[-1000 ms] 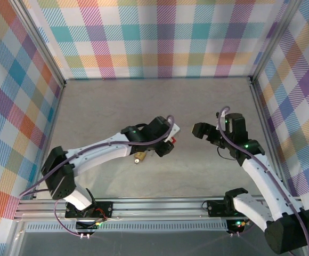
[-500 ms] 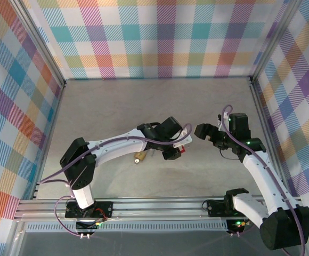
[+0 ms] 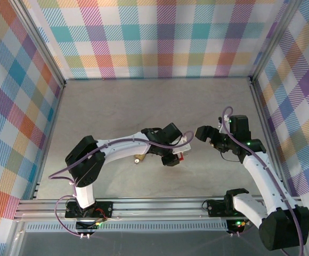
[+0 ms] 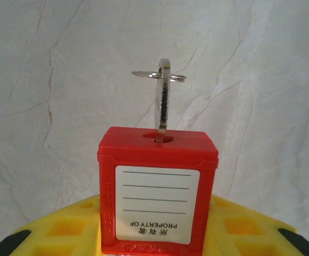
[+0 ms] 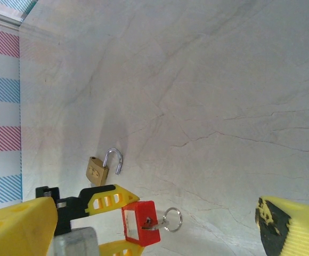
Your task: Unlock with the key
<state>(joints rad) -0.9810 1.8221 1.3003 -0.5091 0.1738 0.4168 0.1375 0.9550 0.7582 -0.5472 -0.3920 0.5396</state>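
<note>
The left tool (image 3: 175, 154) pinches a red plastic padlock (image 4: 157, 197), silver key (image 4: 162, 101) seated; the left tool apparently must next set that padlock down, the right tool staying spread.

Top camera is looking down on the worktop (image 3: 117, 106); both wrist cameras are sharing the red padlock (image 4: 157, 186), left one closest.
</note>
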